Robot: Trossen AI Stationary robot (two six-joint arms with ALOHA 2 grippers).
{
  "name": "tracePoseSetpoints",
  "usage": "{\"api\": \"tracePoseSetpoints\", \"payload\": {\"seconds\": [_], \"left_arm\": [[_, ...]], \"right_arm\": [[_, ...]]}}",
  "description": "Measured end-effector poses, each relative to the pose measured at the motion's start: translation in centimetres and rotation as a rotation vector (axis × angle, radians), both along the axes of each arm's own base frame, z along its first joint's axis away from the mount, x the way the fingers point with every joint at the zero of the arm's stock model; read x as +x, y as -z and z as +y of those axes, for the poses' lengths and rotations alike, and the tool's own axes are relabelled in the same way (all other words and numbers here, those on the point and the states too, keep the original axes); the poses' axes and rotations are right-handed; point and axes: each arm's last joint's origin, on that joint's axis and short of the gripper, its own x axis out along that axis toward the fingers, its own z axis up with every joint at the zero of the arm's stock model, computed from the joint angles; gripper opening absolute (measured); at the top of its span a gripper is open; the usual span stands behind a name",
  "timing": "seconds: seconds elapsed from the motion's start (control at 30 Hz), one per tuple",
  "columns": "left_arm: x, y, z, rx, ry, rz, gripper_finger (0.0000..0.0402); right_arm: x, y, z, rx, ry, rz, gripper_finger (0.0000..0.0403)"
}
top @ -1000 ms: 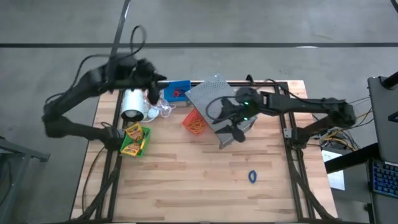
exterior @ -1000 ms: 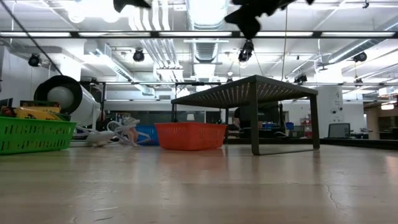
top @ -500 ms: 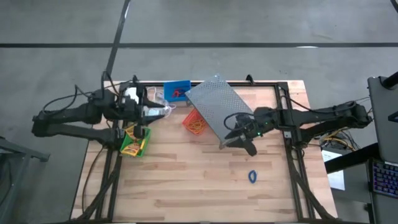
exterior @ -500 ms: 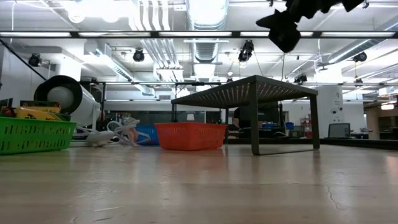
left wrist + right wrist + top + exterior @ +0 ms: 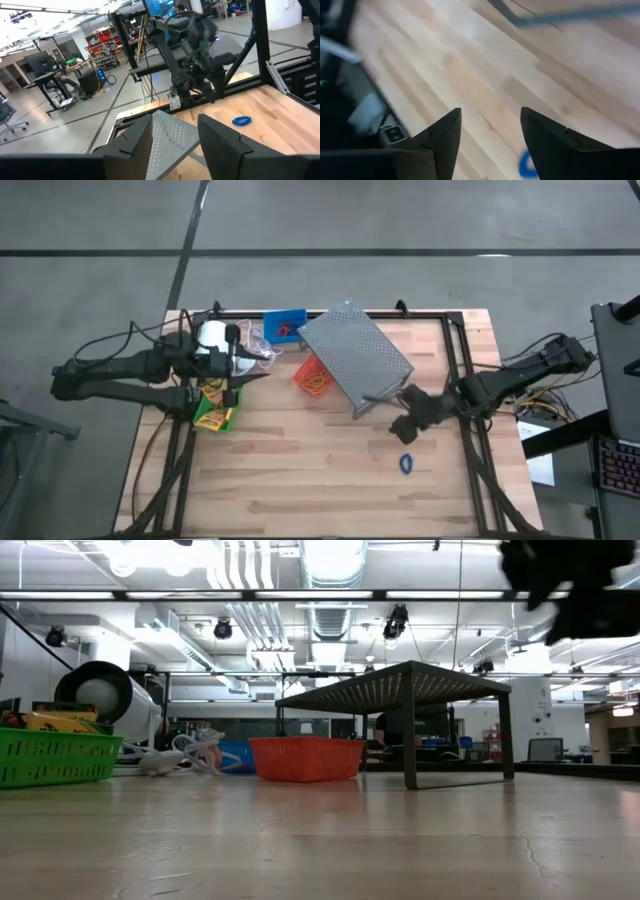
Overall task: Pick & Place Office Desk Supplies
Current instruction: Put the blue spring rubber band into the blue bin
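High view: right end effector, fingers apart, lower right above blue band; light, floppy, likely pinched across its rim.

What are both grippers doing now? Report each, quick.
Left gripper: fingers open, holding nothing.
Right gripper: fingers open, holding nothing, above the blue ring band.
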Motion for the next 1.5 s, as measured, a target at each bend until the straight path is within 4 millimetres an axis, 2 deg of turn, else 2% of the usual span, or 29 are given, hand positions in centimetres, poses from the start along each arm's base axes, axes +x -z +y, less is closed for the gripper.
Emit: {"api": "tracePoseSetpoints", "payload": {"seconds": [0.2, 0.33, 0.6, 0.8, 1.1, 1.27, 1.5], "left_arm": [[0.0, 0.0, 0.0, 0.006, 0.0, 0.001, 0.0159], [0.0, 0.2, 0.0, 0.006, 0.0, 0.002, 0.0159], [0.2, 1.1, 0.0, 0.004, 0.0, 0.024, 0.0159], [0.2, 1.1, 0.0, 0.004, 0.0, 0.016, 0.0159], [0.2, 1.1, 0.0, 0.023, 0.002, 0.015, 0.0159], [0.2, 1.1, 0.0, 0.028, 0.002, 0.016, 0.0159], [0.2, 1.2, 0.0, 0.054, 0.004, 0.02, 0.0159]], "right_arm": [[-2.6, 0.4, 2.2, -0.004, 0.166, 0.117, 0.0201], [-3.1, 1.2, 3.6, 0.018, 0.208, 0.15, 0.0201], [-2.7, 4.3, 6.5, -0.011, 0.178, 0.329, 0.0201], [-2.4, 6.9, 8.1, -0.056, 0.157, 0.464, 0.0201], [-0.3, 10.4, 10.1, -0.047, 0.148, 0.455, 0.0201], [0.2, 11.3, 10.6, -0.044, 0.113, 0.45, 0.0201], [-0.3, 11.4, 10.1, -0.072, 0.19, 0.503, 0.0201]]}}
